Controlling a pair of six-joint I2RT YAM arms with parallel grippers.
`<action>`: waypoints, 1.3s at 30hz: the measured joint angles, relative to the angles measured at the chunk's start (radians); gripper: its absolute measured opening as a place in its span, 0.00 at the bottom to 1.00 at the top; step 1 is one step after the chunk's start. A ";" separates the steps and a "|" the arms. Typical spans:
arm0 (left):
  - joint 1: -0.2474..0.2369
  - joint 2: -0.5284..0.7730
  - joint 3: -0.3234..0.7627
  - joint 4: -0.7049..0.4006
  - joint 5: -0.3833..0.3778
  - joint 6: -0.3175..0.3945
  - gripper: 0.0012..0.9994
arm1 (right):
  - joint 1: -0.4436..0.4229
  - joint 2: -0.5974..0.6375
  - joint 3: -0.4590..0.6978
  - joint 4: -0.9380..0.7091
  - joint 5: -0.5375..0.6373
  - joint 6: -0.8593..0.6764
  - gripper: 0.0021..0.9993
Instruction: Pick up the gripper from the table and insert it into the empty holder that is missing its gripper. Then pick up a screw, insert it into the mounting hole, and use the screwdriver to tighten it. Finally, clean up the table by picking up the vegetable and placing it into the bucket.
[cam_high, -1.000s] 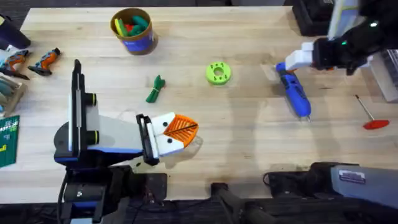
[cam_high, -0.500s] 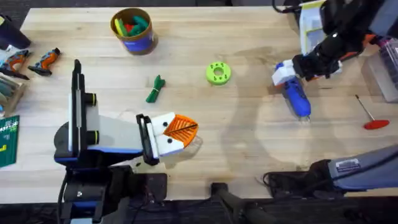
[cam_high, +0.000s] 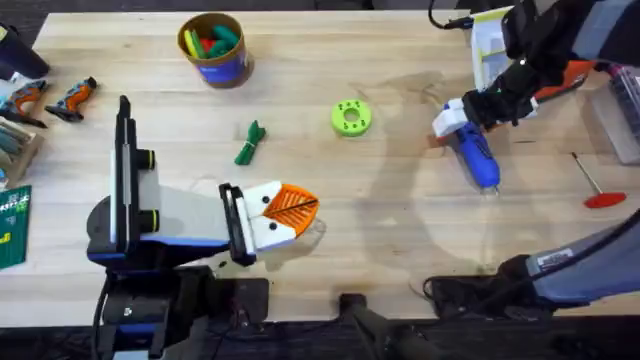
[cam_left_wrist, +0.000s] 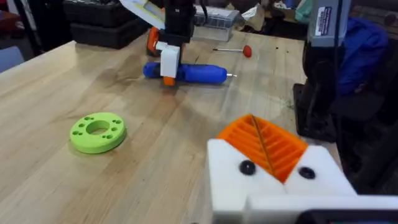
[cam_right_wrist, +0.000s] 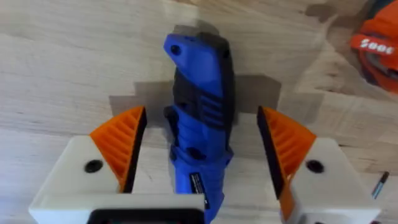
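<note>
The right gripper (cam_right_wrist: 199, 158) hangs spread over the screwdriver (cam_high: 473, 155), an orange pad on either side of the blue handle, apparently lined up to grasp it. The screwdriver lies flat on the table (cam_high: 400, 230), well right of the vegetable (cam_high: 249, 143). The left gripper (cam_high: 285, 212) is held nearer the arm bases than the screwdriver, its pads pressed together.

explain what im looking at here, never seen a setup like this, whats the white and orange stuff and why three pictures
It's two robot arms at a wooden table. One picture looks down from above; the other two come from cameras on each arm's wrist. The white pieces with orange ribbed pads are the arms' fingers. The right gripper sits open, its fingers on either side of the blue screwdriver, which lies on the table, not yet gripped. The left gripper is held up above the table near its base. Also on the table: a lime-green disc, a small dark-green toy vegetable, a bucket of toy pieces, and a red-handled rod.
</note>
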 joint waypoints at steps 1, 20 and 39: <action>0.000 0.000 0.000 0.000 0.000 0.000 0.00 | 0.000 0.000 0.000 0.000 0.000 0.000 0.99; 0.000 0.000 0.000 0.000 0.000 0.000 0.00 | 0.000 0.016 -0.010 0.012 -0.009 0.000 0.98; 0.000 0.000 0.000 0.000 0.000 0.000 0.00 | 0.000 0.016 -0.014 0.021 -0.011 -0.007 0.02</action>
